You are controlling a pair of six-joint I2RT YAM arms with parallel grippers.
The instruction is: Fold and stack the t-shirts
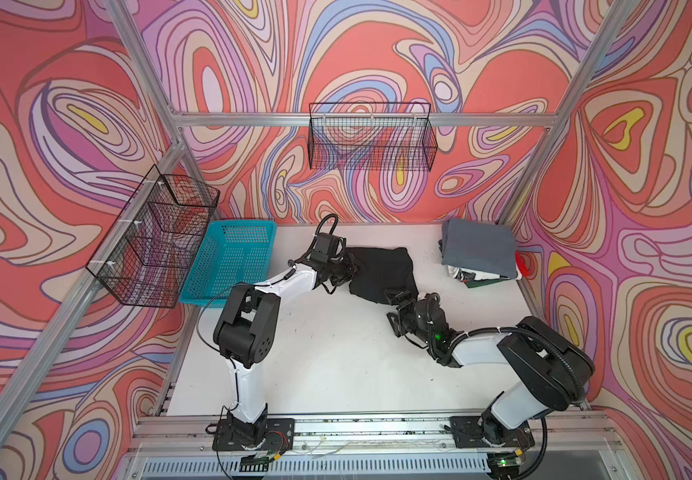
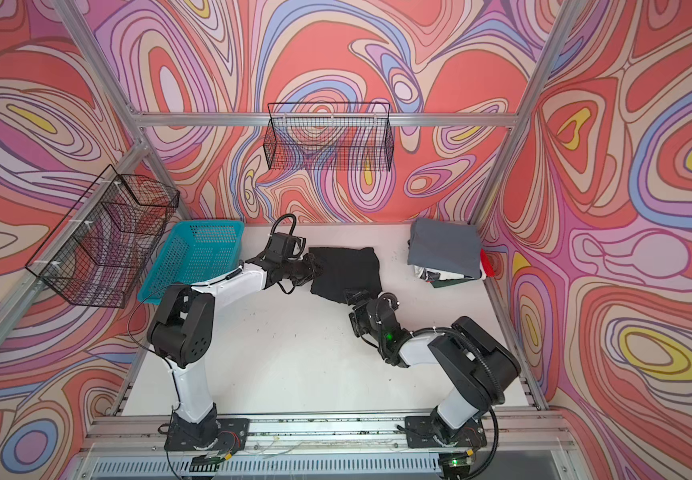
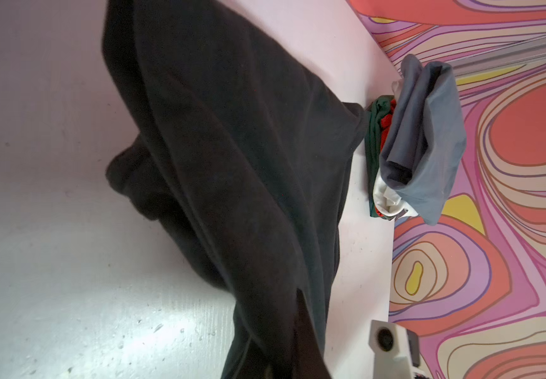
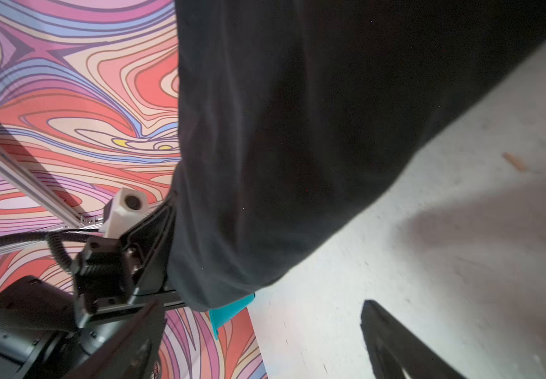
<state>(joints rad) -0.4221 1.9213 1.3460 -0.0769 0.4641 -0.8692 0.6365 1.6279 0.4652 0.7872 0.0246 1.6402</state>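
Tee, both top views: the black tee (image 1: 381, 270) lies bunched on the table, a little below frame centre. Its long axis slants from upper left to lower right, with a gripper at each end.
Left gripper, top views: the left gripper (image 1: 346, 268) is clamped on the tee's upper-left edge.
Right gripper, top views: the right gripper (image 1: 394, 296) sits at the tee's lower-right edge with its jaws spread wide. You can see nothing pinched.
Relation for your next move: the free end lies just up and left of the right gripper, so I judge that arm the nearer one to take it.
Stack, top views: the stack (image 1: 477, 249), grey on top, sits at upper right, well apart from the tee.
Table and room, top views: the table (image 1: 336, 365) is bare below the tee, so you have room toward the lower frame. The basket (image 1: 232, 257) stands at the table's left, apart from the tee.
Left wrist view: the tee (image 3: 232, 147) fills the middle, rising from the bottom edge. The stack (image 3: 422, 141) is to its right, with green, red and white under the grey. The jaws are hidden here.
Right wrist view: the tee (image 4: 298, 115) spreads across the top. One finger (image 4: 393, 341) at the bottom stands clear of the cloth, with table (image 4: 462, 246) between. The left gripper (image 4: 153, 242) bites the cloth's edge at centre left.
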